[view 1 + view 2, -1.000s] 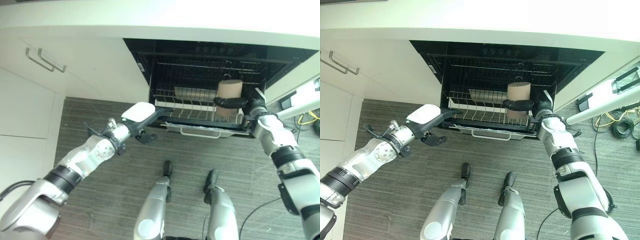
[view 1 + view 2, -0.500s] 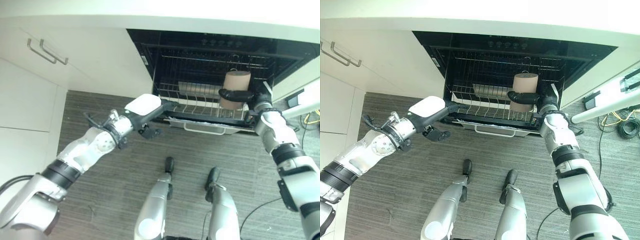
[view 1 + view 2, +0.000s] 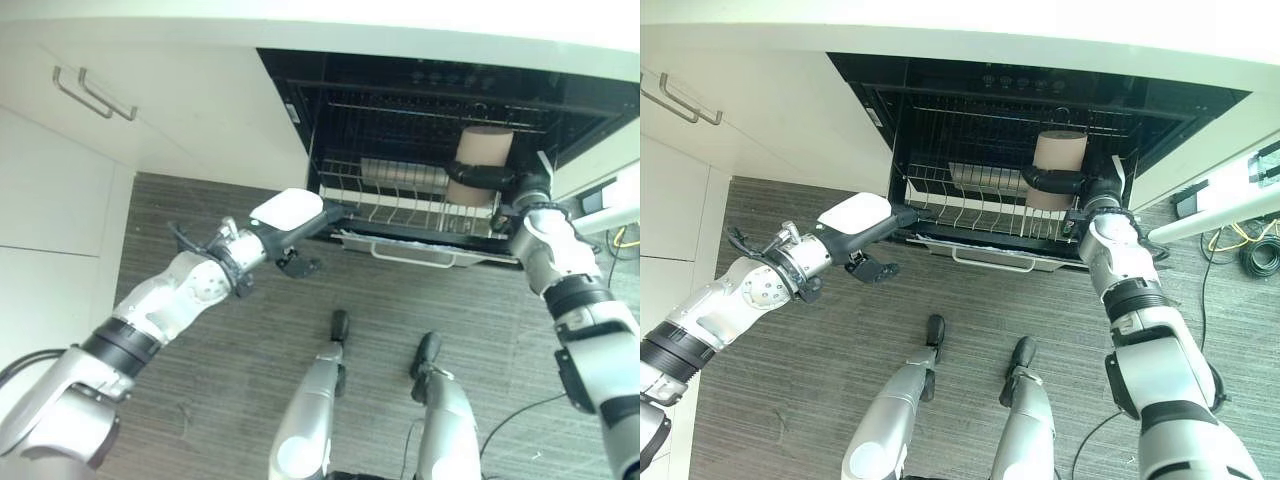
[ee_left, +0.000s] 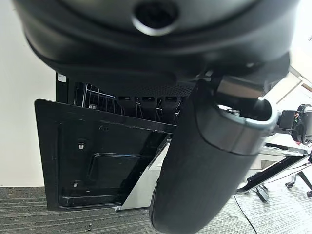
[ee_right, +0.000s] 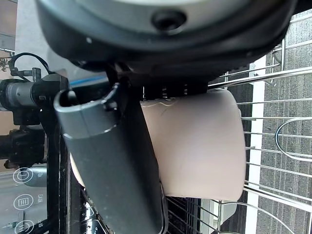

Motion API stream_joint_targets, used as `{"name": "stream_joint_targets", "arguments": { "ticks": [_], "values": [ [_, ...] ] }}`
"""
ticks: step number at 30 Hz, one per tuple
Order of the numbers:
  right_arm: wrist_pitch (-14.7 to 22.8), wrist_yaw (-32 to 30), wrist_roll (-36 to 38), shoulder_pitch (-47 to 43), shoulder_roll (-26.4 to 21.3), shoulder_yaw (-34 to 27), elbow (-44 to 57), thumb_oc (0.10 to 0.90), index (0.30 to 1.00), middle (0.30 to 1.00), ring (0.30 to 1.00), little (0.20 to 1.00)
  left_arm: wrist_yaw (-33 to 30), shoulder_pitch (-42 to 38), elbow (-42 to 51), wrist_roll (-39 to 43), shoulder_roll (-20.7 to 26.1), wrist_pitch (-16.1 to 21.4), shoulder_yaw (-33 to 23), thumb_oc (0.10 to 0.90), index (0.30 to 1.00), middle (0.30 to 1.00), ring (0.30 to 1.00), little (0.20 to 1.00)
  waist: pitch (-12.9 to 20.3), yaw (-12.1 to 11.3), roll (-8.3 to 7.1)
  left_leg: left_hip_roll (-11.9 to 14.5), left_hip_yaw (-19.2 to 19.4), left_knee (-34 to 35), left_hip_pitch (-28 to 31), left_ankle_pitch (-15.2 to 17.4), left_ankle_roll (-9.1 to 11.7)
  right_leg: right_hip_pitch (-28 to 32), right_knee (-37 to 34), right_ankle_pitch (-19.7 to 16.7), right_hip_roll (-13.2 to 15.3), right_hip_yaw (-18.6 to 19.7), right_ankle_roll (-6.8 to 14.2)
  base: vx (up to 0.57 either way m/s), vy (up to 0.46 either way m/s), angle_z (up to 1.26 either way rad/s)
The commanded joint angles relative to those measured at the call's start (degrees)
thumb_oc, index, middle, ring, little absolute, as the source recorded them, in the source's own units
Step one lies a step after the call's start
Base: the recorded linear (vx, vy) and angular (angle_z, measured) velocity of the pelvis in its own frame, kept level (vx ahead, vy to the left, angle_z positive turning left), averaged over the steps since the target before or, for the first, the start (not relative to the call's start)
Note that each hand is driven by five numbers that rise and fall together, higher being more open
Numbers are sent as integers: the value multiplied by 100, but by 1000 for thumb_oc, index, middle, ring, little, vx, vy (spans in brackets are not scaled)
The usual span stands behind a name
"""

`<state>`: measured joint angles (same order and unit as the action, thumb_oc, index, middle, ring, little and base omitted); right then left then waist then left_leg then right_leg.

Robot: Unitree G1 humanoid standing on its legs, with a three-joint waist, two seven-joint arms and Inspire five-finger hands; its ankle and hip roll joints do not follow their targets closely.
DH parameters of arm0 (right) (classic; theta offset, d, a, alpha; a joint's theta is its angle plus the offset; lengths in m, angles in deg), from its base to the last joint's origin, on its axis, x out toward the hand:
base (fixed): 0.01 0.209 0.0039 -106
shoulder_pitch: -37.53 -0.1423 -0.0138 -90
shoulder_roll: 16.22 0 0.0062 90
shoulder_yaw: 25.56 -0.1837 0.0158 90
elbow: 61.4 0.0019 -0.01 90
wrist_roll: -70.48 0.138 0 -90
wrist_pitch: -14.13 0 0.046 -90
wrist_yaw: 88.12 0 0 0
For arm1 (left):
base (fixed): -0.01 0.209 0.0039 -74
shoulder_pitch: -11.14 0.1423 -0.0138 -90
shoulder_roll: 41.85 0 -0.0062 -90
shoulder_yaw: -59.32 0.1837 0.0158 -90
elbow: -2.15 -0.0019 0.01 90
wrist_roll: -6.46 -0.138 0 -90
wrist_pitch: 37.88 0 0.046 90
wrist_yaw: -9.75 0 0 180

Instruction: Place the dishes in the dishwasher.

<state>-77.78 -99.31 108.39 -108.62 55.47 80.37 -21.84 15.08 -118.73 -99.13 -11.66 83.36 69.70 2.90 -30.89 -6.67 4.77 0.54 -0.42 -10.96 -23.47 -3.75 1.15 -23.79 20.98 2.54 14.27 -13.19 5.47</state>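
- The right hand (image 3: 1072, 183) had its fingers curled round a tan cup (image 3: 1057, 160), holding it tight.
- The cup was inside the open dishwasher (image 3: 1040, 95), over the right part of the wire rack (image 3: 970, 210), in the upper right of the frame.
- The left hand (image 3: 290, 225) was at the left end of the rack, near the middle of the frame, with its fingers out straight and holding nothing.
- White cabinets (image 3: 80, 160) stood on the left.
- The grey striped floor (image 3: 250, 380) filled the lower part of the frame.
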Motion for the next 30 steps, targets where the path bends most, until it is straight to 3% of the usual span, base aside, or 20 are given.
{"name": "stream_joint_targets", "arguments": {
  "ticks": [1,18,19,23,26,30],
  "values": [
    [418,-212,-314,-634,-791,-158,88,400,300,300,300,300,-192,-521,483,484,262,217,-412,800,900,900,900,900,109,7,135,242,8,-623,-209,897,132,210,-379,51,205,260,379,25,-19,3],
    [348,-458,-303,-1123,-1176,41,-53,400,300,300,300,300,24,-750,672,632,542,142,-296,800,900,900,900,900,109,-128,162,213,-161,-623,-775,737,121,-266,-379,-47,174,229,412,21,-24,5],
    [257,-544,-233,-1118,-1134,47,-49,800,900,900,900,900,46,-751,703,658,547,144,-303,800,900,900,900,900,109,-142,168,218,-161,-623,-814,737,120,-289,-379,-35,179,204,417,24,-39,4],
    [244,-750,-318,-1046,-1099,29,-109,800,900,900,900,900,54,-764,712,623,500,149,-308,800,900,900,900,900,109,-140,170,222,-162,-623,-867,721,115,-345,-379,-50,172,210,417,-13,-16,3],
    [494,-1340,-754,-865,-1114,-100,-96,800,900,900,900,900,43,-698,777,584,478,113,-346,800,900,900,900,900,109,-104,179,217,-156,-623,-887,717,103,-385,-379,-69,145,245,410,0,0,0],
    [546,-1802,-1044,-802,-1065,-184,-29,800,900,900,900,900,31,-672,746,563,442,143,-371,800,900,900,900,900,109,-77,195,215,-122,-623,-867,730,98,-393,-379,-71,139,272,410,-26,4,0]
  ]
}}
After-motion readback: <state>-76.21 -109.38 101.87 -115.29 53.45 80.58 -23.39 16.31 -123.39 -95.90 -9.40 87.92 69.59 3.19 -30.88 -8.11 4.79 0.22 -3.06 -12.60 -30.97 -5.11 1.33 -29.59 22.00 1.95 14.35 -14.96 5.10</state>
